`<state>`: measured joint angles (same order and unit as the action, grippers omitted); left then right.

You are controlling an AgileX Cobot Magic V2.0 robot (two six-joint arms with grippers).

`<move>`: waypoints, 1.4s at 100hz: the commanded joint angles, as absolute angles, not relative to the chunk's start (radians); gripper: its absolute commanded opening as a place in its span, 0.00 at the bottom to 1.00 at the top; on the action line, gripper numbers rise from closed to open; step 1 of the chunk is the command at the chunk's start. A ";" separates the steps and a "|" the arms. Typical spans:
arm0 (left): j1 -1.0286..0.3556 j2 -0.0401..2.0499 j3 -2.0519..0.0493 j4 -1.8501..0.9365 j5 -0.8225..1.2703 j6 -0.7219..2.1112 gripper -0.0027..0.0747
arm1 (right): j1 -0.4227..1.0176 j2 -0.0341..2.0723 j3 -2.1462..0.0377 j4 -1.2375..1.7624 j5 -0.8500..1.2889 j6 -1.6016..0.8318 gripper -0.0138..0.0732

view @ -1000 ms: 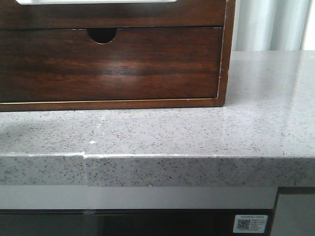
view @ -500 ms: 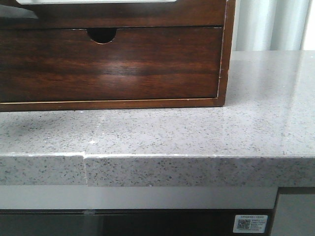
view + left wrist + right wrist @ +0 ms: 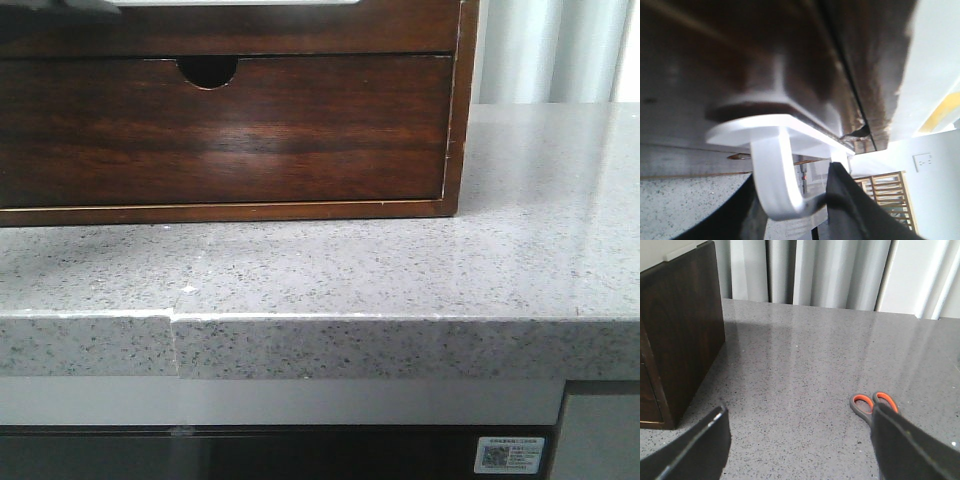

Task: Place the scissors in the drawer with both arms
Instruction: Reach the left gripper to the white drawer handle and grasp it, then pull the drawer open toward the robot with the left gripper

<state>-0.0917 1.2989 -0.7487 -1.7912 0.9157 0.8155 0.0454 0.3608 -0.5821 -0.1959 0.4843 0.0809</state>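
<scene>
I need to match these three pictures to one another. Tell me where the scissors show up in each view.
Front view: not in it; only the cabinet and countertop show.
Left wrist view: not in it; the camera is close against dark wood and a white handle.
Right wrist view: the scissors lie flat on the countertop, orange-lined handles showing, blades hidden behind one finger of the right claw.
Shared landmark: the dark wooden cabinet, seen in all three.

Glossy dark wood drawer (image 3: 230,28), smooth white plastic hook (image 3: 777,185), polished speckled stone counter (image 3: 400,270).
</scene>
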 commanded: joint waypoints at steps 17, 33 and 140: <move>-0.095 1.277 -0.780 -1.837 0.983 0.847 0.07 | 0.041 0.378 -0.614 -0.201 0.406 0.079 0.76; -0.095 1.263 -0.770 -1.812 1.043 0.853 0.01 | 0.041 0.378 -0.614 -0.201 0.406 0.079 0.76; -0.095 0.699 -0.327 -1.749 0.974 0.869 0.29 | 0.041 0.378 -0.614 -0.201 0.445 0.079 0.76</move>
<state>-0.0917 0.7111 -0.3011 -1.8033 0.9544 0.7733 0.0454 0.3608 -0.5821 -0.1942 0.4919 0.0809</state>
